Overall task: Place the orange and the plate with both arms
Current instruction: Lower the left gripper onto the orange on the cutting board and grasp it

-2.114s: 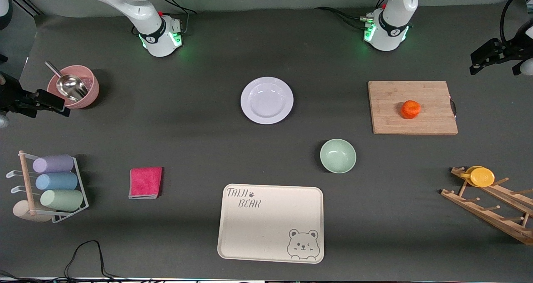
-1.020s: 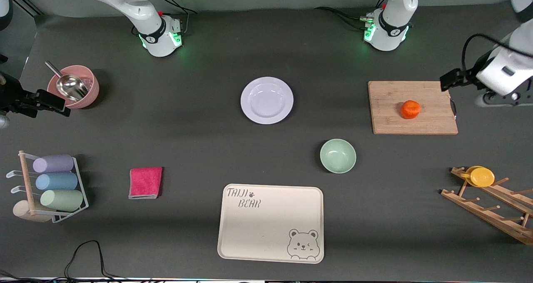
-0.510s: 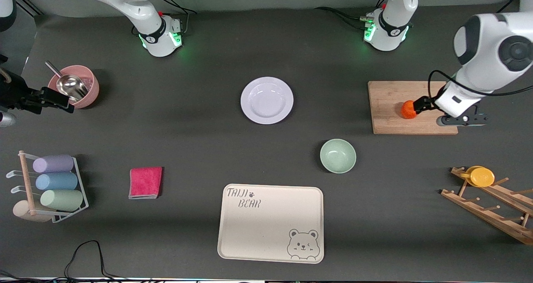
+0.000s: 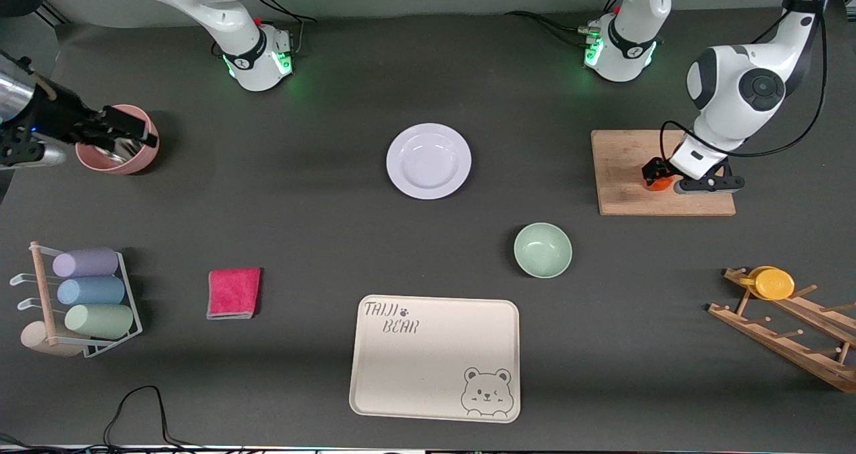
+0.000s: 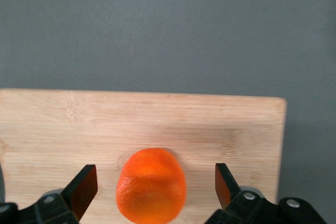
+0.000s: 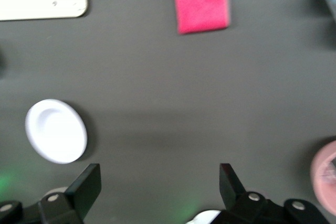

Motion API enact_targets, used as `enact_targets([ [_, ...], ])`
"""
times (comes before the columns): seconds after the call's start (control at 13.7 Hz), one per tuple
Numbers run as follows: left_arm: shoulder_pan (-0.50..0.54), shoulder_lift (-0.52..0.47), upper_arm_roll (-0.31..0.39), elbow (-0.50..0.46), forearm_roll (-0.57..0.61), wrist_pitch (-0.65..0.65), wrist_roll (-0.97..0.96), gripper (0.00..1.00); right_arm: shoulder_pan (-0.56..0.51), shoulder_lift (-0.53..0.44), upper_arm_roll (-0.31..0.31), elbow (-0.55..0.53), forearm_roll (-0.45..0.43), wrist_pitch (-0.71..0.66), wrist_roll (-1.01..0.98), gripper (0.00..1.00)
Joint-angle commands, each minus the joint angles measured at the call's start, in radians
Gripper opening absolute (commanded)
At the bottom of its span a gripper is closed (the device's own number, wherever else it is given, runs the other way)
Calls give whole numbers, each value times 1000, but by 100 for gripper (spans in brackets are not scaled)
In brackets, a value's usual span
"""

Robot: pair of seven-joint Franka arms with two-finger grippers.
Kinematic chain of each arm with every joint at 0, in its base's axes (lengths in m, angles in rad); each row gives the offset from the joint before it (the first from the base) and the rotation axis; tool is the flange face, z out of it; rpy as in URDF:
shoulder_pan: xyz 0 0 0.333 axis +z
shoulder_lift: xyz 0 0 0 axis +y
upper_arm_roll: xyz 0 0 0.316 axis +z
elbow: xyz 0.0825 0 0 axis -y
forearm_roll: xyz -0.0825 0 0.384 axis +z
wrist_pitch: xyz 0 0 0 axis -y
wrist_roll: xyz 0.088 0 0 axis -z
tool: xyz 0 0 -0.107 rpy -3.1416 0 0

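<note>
Orange (image 4: 659, 182) on the cutting board (image 4: 625, 173), with the left gripper (image 4: 659, 175) coming down above it.

Left gripper fingers (image 5: 84, 187) stand wide apart above the orange (image 5: 151, 191), so nothing is squeezed. The orange sits near the middle of the board (image 5: 142, 124), away from its edges. The plate (image 4: 429, 160) lies flat on the bare dark table (image 4: 301, 240) in the middle, well apart from the board, the green bowl (image 4: 542, 250) and the bear tray (image 4: 435, 357), with open room all around its rim. The right gripper (image 4: 127, 128) is up over the pink bowl (image 4: 110, 158) at the right arm's end of the table, its fingers (image 6: 86, 187) spread wide and holding nothing.
</note>
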Motion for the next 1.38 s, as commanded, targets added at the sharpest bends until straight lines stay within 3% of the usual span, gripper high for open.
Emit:
enact_targets([
  [0.0,27,71,-5,-16,13,86,17,100,9,-92,-13,-128,96,27,23,100],
  [0.15,32,106,-5,-25,11,129,15,100,8,-91,-28,-144,168,17,14,100],
  [0.36,47,123,-6,-31,11,134,14,100,8,-34,-125,-146,362,-109,-98,100],
  [0.51,50,125,-6,-36,11,131,14,100,8,-2,-171,-149,433,-135,-110,100],
  [0.66,49,123,-6,-39,11,123,12,99,8,48,-226,-161,572,-239,-164,100],
  [0.8,44,122,-6,-40,11,114,3,97,8,79,-272,-195,657,-281,-204,100],
  [1.02,41,119,-8,-40,10,89,-5,92,8,119,-292,-266,768,-351,-336,100],
  [1.09,41,119,-8,-40,11,88,-5,84,8,131,-292,-282,789,-353,-360,100],
  [1.17,41,117,-8,-40,11,82,-3,62,8,153,-292,-289,794,-355,-411,100],
  [1.31,40,110,-10,-37,11,48,-2,0,9,225,-292,-313,794,-356,-561,100],
])
